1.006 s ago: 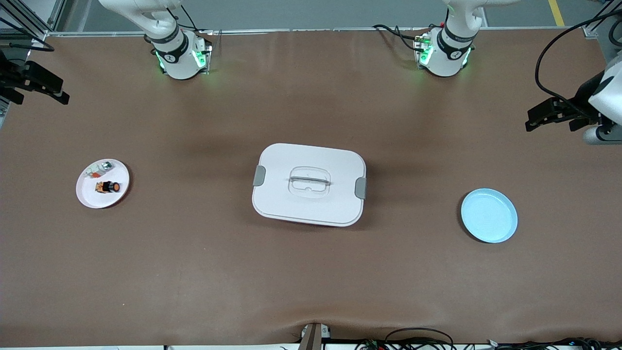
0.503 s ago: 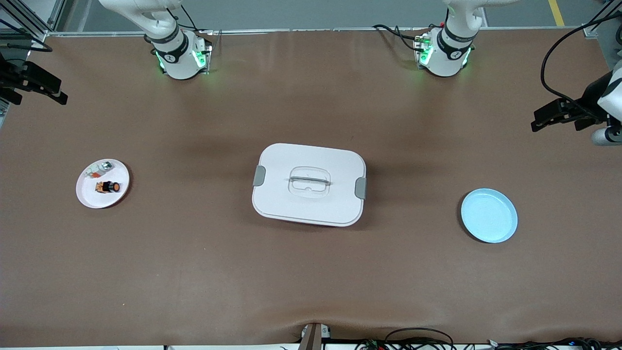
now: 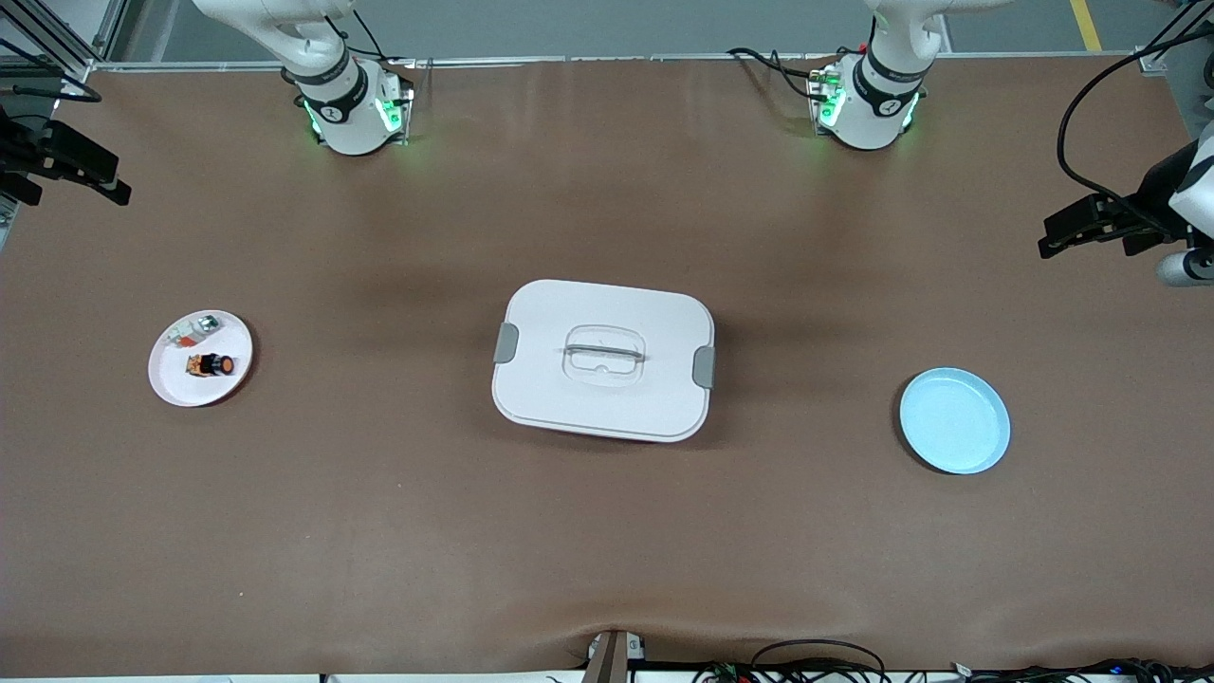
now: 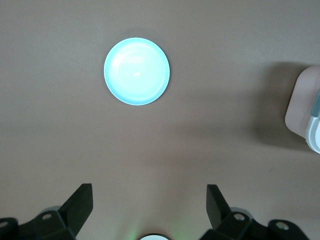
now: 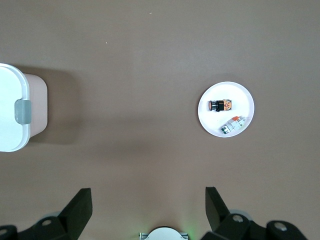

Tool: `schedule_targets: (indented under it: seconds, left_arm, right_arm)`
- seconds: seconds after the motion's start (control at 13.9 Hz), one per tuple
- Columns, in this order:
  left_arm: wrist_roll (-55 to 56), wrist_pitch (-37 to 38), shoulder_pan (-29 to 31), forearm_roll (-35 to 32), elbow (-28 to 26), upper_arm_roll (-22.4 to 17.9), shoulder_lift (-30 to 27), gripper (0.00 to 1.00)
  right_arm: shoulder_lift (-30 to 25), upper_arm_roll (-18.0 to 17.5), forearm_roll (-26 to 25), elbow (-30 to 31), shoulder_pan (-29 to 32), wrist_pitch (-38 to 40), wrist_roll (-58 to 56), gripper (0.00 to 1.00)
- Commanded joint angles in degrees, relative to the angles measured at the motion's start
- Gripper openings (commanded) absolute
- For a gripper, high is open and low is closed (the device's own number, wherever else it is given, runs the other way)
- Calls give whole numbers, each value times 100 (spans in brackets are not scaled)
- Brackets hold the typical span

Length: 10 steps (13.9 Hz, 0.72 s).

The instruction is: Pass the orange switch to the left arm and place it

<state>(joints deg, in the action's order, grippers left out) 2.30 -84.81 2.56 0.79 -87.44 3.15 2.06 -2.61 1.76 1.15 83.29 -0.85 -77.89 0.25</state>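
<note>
Left gripper (image 3: 1076,226) edges outward, open, empty; right gripper (image 3: 71,171) barely shifts, open, empty; orange switch (image 3: 210,364) untouched on plate (image 3: 175,387).

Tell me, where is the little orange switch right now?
The orange switch lies on the white plate toward the right arm's end of the table, beside a small whitish part and nearer the front camera than it.
</note>
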Motion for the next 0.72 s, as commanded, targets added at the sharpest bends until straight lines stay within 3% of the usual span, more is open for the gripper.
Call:
schedule_targets:
  seconds: [0.0, 0.65]
  left_arm:
    - [-63, 87, 8, 18, 34, -7, -48, 100]
    - [-63, 140, 17, 18, 43, 2, -83, 100]
  right_arm:
    - [23, -44, -53, -76, 15, 46, -69, 100]
    - [32, -44, -53, -94, 50, 11, -69, 100]
